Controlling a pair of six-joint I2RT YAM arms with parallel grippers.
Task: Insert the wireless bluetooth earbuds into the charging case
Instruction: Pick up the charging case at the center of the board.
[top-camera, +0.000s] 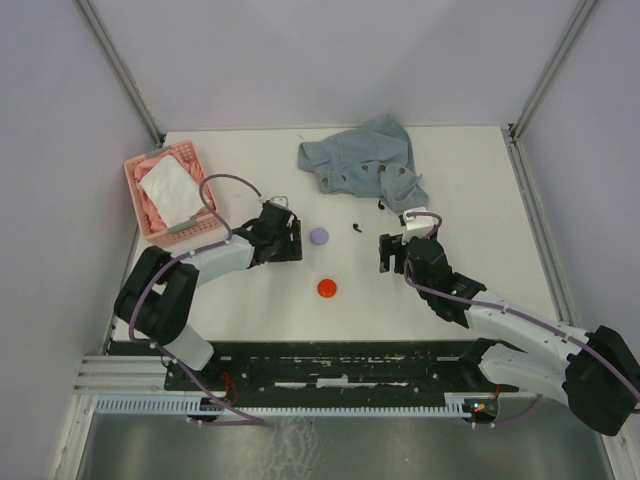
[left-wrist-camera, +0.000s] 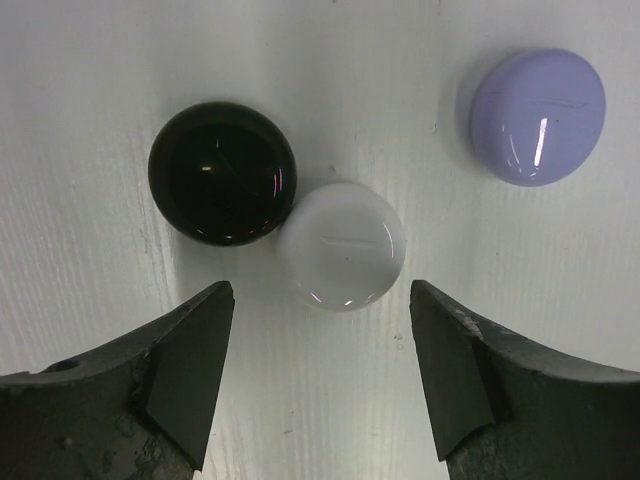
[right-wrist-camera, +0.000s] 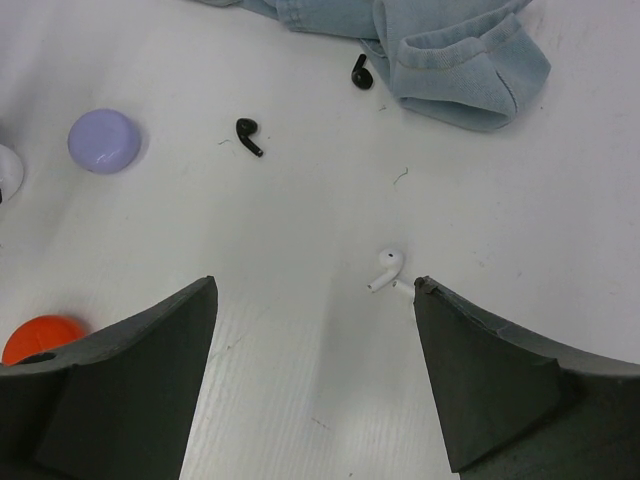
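White worktop (top-camera: 470, 180). Far-left corner: pink basket (top-camera: 185, 235) holding a flat white rectangular thing. Far edge, right of the middle: denim garment (top-camera: 360, 160), crumpled. Middle of the worktop: lilac case (top-camera: 319, 236), round, lid shut. Toward the near edge from it and apart from it: red case (top-camera: 327, 288), round, lid shut. Left gripper (top-camera: 283, 238): just left of the lilac case, low over the worktop, jaws parted fairly wide, nothing between them. Just beyond its fingertips in the left wrist view: white case (left-wrist-camera: 342, 245), round, lid shut, touching or all but touching black case (left-wrist-camera: 222, 172), round, glossy, lid shut; both hidden under the gripper from overhead. Right gripper (top-camera: 392, 255): right of the middle, well above the worktop, jaws spread wide, nothing held. White earbud (right-wrist-camera: 385, 268): loose on the worktop, in the right wrist view just beyond one fingertip of the right gripper and outside the gap between the jaws; a further small white piece beside it, seen next to that fingertip, too small to identify. Black earbud (top-camera: 356, 228): loose on the worktop between the lilac case and the right gripper, touching neither. Second black earbud (top-camera: 381, 205): loose, just beside the near hem of the denim garment. Every earbud in view outside the cases.
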